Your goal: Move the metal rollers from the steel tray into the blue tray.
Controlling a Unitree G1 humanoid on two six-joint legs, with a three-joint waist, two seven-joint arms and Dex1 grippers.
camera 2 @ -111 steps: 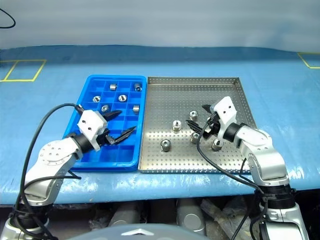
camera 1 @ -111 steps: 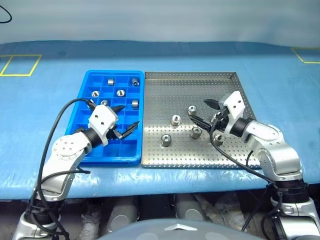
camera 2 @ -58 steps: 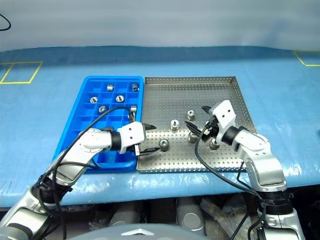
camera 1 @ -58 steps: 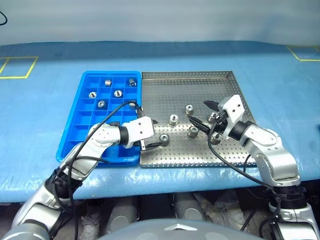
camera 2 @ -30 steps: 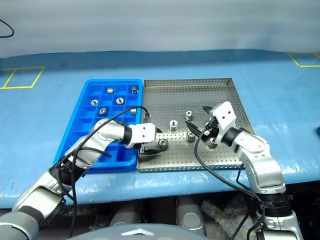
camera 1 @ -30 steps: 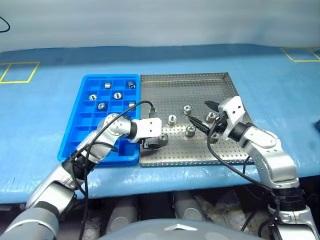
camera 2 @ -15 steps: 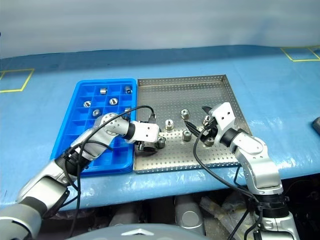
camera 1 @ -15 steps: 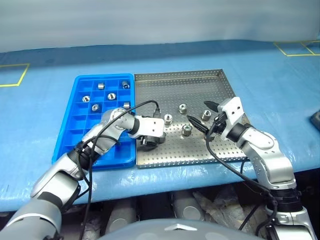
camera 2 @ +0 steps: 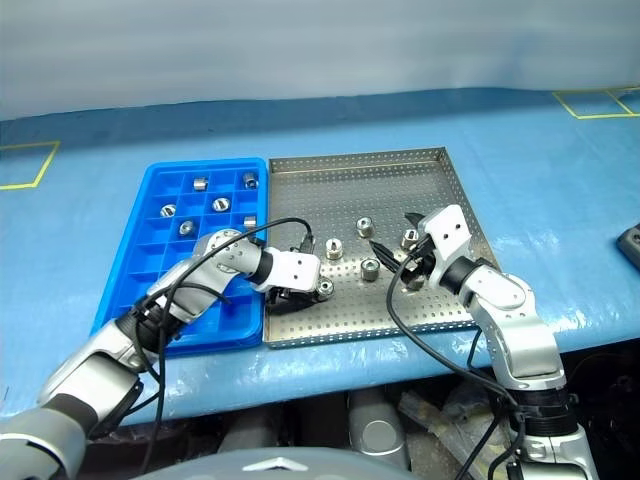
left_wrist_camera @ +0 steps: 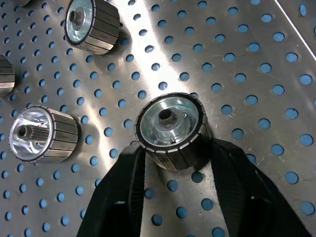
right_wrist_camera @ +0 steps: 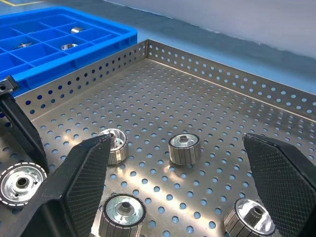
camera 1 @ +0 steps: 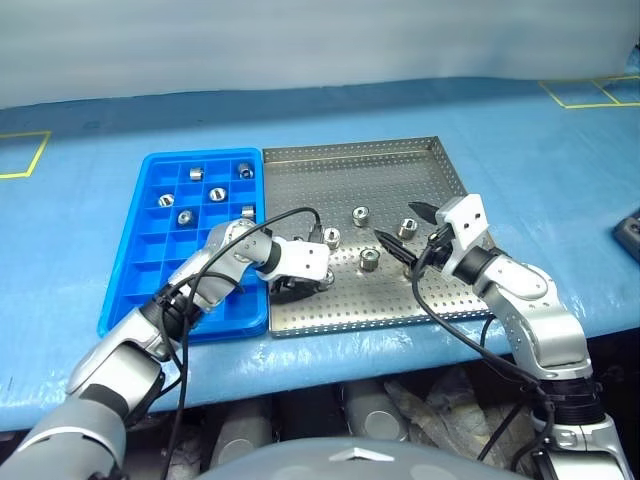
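Left wrist view: left gripper point(left_wrist_camera: 170, 163) fingers clamp one roller point(left_wrist_camera: 170, 129) on the steel tray point(camera 1: 400, 170); four rollers loose nearby. Blue tray point(camera 1: 140, 270) holds six. Right gripper point(camera 1: 404, 230) wide open, empty.

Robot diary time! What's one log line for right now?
left gripper: shut on metal roller in steel tray | right gripper: open, hovering | blue tray: six rollers

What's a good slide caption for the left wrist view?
Left gripper closed around a metal roller on the steel tray.
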